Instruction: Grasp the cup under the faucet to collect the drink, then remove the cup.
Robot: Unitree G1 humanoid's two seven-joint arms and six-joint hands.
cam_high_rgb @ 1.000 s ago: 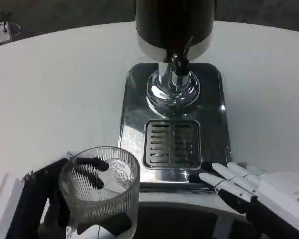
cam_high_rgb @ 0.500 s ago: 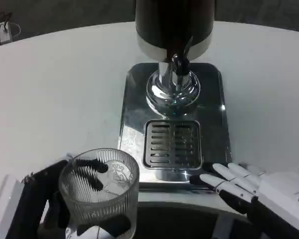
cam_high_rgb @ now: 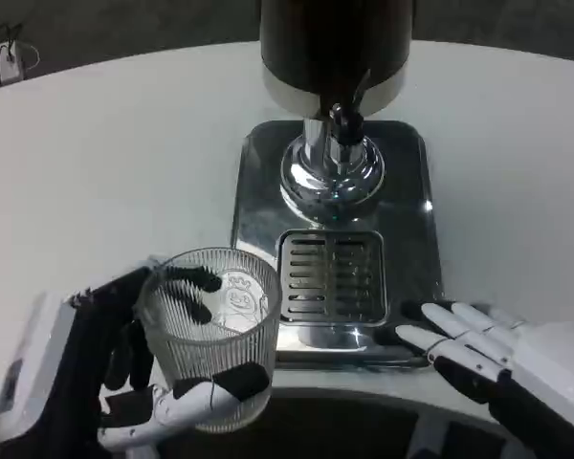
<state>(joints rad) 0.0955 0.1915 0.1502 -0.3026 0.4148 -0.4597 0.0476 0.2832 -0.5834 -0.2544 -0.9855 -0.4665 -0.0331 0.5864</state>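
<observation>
Item one, cup (cam_high_rgb: 210, 339): clear ribbed glass, upright, at the near left, just left of the drip grate (cam_high_rgb: 331, 275) and well short of the faucet (cam_high_rgb: 345, 124). I cannot tell whether it holds any liquid; through the wall I see only dark fingers and a pale printed mark.

Item two, my left hand (cam_high_rgb: 124, 382): wrapped around the cup, fingers on its far-left wall, thumb across its near base, gripping it.

Item three, my right hand (cam_high_rgb: 488, 354): at the near right, fingers spread and holding nothing, tips at the near right corner of the steel tray (cam_high_rgb: 411, 210).

Item four, dispenser (cam_high_rgb: 335, 48): dark body, cut off at the top edge. Both forearms run out of frame.
</observation>
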